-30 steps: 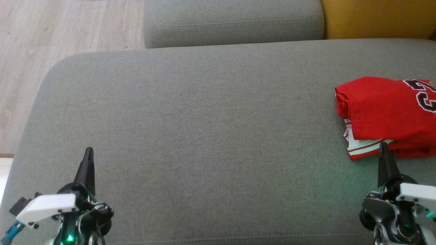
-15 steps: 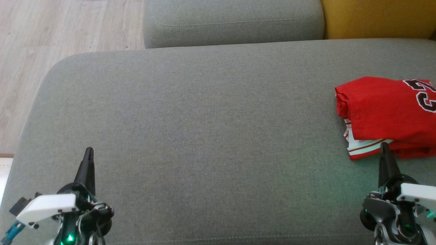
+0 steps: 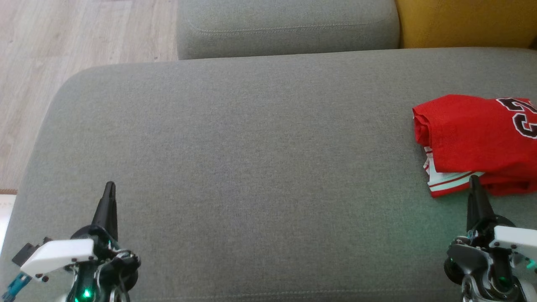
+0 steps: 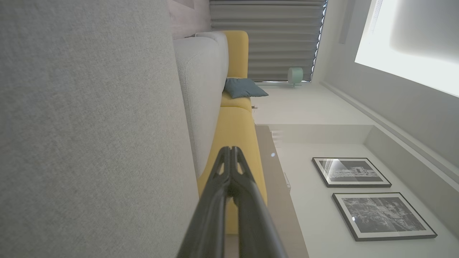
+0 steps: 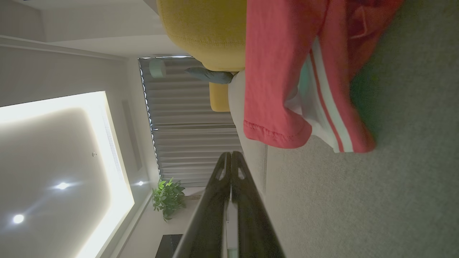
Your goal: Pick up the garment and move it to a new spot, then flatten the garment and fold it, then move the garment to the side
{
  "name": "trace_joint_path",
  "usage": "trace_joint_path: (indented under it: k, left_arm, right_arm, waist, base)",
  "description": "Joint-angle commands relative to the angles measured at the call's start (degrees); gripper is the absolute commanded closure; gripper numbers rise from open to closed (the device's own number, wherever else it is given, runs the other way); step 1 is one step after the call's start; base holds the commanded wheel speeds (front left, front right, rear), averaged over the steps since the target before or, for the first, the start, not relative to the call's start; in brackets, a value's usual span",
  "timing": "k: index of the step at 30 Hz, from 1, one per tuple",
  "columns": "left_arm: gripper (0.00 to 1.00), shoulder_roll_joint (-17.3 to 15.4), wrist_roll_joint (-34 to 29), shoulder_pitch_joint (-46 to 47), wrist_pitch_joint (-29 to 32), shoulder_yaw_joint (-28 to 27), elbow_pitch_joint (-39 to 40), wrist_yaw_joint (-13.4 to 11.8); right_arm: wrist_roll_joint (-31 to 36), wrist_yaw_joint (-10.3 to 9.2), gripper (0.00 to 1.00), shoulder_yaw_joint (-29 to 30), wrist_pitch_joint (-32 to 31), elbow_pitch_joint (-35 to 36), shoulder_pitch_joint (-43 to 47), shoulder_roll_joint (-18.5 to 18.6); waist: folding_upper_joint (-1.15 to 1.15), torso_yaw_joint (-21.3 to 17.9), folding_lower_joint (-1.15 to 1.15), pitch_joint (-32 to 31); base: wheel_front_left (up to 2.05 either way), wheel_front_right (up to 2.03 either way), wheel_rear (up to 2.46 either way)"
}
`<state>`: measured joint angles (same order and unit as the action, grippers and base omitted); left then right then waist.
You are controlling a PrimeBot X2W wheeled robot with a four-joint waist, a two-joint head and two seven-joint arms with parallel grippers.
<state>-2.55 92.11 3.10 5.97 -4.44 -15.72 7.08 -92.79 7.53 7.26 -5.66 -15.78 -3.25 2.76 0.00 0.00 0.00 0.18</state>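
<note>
The garment [image 3: 470,134] is a red jersey with a black number and white striped trim, folded into a bundle at the right edge of the grey couch seat [image 3: 251,167]. In the right wrist view the garment [image 5: 287,71] fills the upper right. My right gripper [image 3: 474,181] is shut and empty at the lower right, its tip just short of the garment's white trim; I cannot tell if it touches. Low on the left my left gripper [image 3: 110,186] is shut and empty, far from the garment. Each wrist view shows its own fingers pressed together, left [image 4: 231,150] and right [image 5: 230,156].
A grey back cushion [image 3: 285,25] and a yellow cushion [image 3: 465,21] lie beyond the seat. Wooden floor [image 3: 63,50] runs past the seat's left edge. The wide middle of the seat is bare fabric.
</note>
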Motion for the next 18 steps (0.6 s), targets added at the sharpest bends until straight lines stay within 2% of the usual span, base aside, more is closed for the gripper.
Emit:
trace_joint_path:
  k: [1,18]
  left_arm:
    - [1.0,-0.4,0.1,3.08,0.48,-2.03,1.67,0.41]
    - [1.0,-0.38,0.08,3.09,0.5,-2.06,1.67,0.41]
  right_arm:
    - [0.25,-0.04,1.0,-1.18,-0.46,1.78,-2.89,0.47]
    - [0.35,-0.04,1.0,-1.07,-0.56,1.78,-2.9,0.39]
  waist:
    - [0.0,0.0,0.0,0.0]
    - [0.0,0.0,0.0,0.0]
  base:
    - [0.0,0.0,0.0]
    - [0.0,0.0,0.0]
